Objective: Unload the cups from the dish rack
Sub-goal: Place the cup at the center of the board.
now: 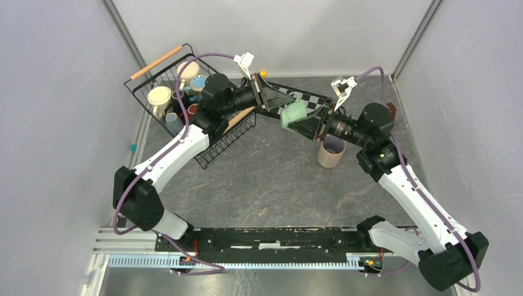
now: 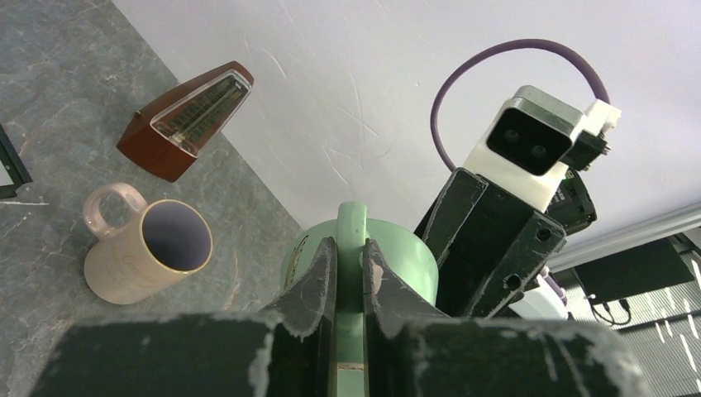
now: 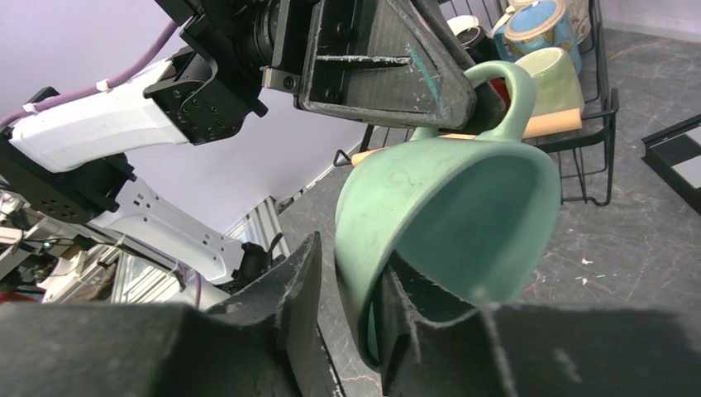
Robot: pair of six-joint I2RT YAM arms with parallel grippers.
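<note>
Honestly, just right of the dish rack (image 1: 216, 148) and up off the surface (image 1: 265, 179), the green mug (image 1: 295, 115) hangs by its handle in the left claw (image 2: 350, 256), pinched tight, while the right claw (image 3: 351, 252) straddles its rim, bite unclear, so letting go early drops it.

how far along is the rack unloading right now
One beige-pink mug stands on the table, so that looks done. The green mug is mid-air, its handle pinched by the left hand, the right hand straddling its rim. Several cups are left in the dish rack.
</note>
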